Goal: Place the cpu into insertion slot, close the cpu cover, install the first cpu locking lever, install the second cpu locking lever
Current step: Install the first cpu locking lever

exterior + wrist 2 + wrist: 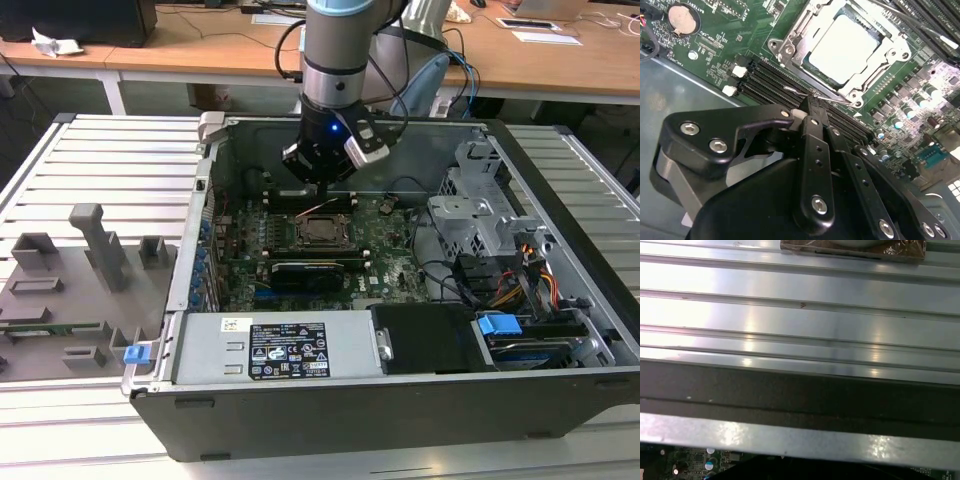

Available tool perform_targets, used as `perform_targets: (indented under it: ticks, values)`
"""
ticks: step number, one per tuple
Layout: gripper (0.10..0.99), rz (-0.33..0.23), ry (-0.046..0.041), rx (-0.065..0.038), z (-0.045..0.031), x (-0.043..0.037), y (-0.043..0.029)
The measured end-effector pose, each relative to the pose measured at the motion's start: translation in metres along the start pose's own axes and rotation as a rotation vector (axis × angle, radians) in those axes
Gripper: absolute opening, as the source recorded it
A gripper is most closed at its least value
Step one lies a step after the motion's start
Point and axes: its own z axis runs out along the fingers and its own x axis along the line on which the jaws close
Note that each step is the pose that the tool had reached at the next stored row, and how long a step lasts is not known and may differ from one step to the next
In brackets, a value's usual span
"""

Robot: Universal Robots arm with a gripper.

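The cpu (842, 47), pale silver-grey, lies flat in the motherboard socket (322, 232). The cpu cover (790, 47) is a metal frame lying down around it, and the chip shows through its window. My gripper (812, 100) hangs just off one side of the socket, its two black fingers pressed together into one narrow tip. That tip touches a thin wire locking lever (796, 90) that runs along the socket's edge. In the exterior view the gripper (322, 185) is low inside the open computer case, right behind the socket.
Black memory slots (765, 80) run beside the socket and a coin battery (681, 19) sits further off. A black card (305, 270), drive cage (480, 210) and power supply (270, 350) crowd the case. Grey fixtures (90, 250) stand on the table at the exterior view's left.
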Motion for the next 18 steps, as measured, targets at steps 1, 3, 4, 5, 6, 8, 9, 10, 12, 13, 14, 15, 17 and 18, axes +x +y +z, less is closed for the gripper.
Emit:
perform_targets:
  ticks: [1,3,4,5,6,8,9,10,12,13,14,15,17,18]
  values:
    - [0.106,0.0,-0.0001,0.0,0.0001,-0.0001,0.0]
    - [0.106,0.0,-0.0001,0.0,0.0004,-0.0007,-0.0001]
    - [0.106,0.0,-0.0002,0.0,0.0007,-0.0013,-0.0001]
    - [0.106,0.0,-0.0002,0.0,0.0009,-0.0017,-0.0002]
    - [0.106,0.0,-0.0002,0.0,0.0011,-0.0023,-0.0002]
    - [0.106,0.0,-0.0003,0.0,0.0016,-0.0034,-0.0003]
    - [0.106,0.0,-0.0002,0.0,0.0019,-0.004,-0.0004]
    - [0.106,0.0,-0.0003,0.0,0.0022,-0.0046,-0.0004]
    - [0.106,0.0,-0.0002,0.0,0.0029,-0.0053,-0.0005]
    - [0.106,0.0,-0.0003,0.0,0.0032,-0.0055,-0.0005]
    - [0.106,0.0,-0.0003,0.0,0.0035,-0.0056,-0.0006]
    - [0.106,0.0,-0.0003,0.0,0.0038,-0.0059,-0.0006]
    - [0.106,0.0,-0.0002,0.0,0.0044,-0.0062,-0.0007]
    - [0.106,0.0,-0.0002,0.0,0.0047,-0.0064,-0.0007]
